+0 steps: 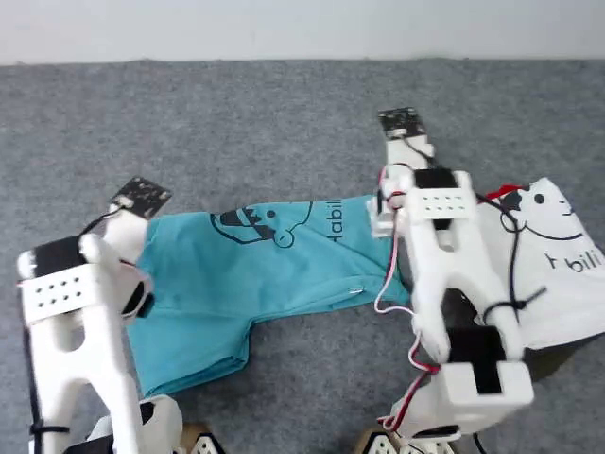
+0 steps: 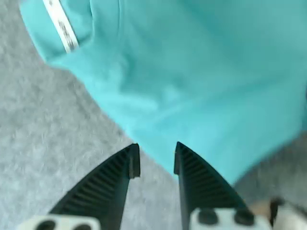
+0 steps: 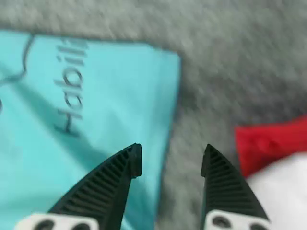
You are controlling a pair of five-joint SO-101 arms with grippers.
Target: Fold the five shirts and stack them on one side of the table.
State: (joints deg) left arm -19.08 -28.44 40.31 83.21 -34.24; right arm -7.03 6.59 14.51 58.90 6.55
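- The teal shirt (image 1: 255, 274) lies spread across the middle of the grey desk (image 1: 236, 123), print up. One end bunches toward the near edge on the left.
- Over by the right edge sits a white shirt (image 1: 558, 274) with a dark print, and a strip of red cloth (image 1: 510, 192) peeks out at its far side.
- The right arm (image 1: 444, 246) stretches from the near edge over the teal shirt's right end and the white shirt's left part, covering both.
- A red-and-white wire (image 1: 392, 284) droops off that arm onto the teal fabric.
- The left arm (image 1: 76, 284) stands at the near left corner, over the teal shirt's left end.
- The left gripper (image 2: 156, 153) is parted a little with nothing between its fingers. The teal shirt's (image 2: 192, 72) edge runs just past the tips, over grey desk.
- The right gripper (image 3: 172, 158) is spread wider and holds nothing. One finger is above the teal shirt (image 3: 86, 120), the other above bare desk, so it straddles the hem.
- Just beyond that finger lie the red cloth (image 3: 268, 143) and the white shirt (image 3: 288, 177), apart from the teal one.
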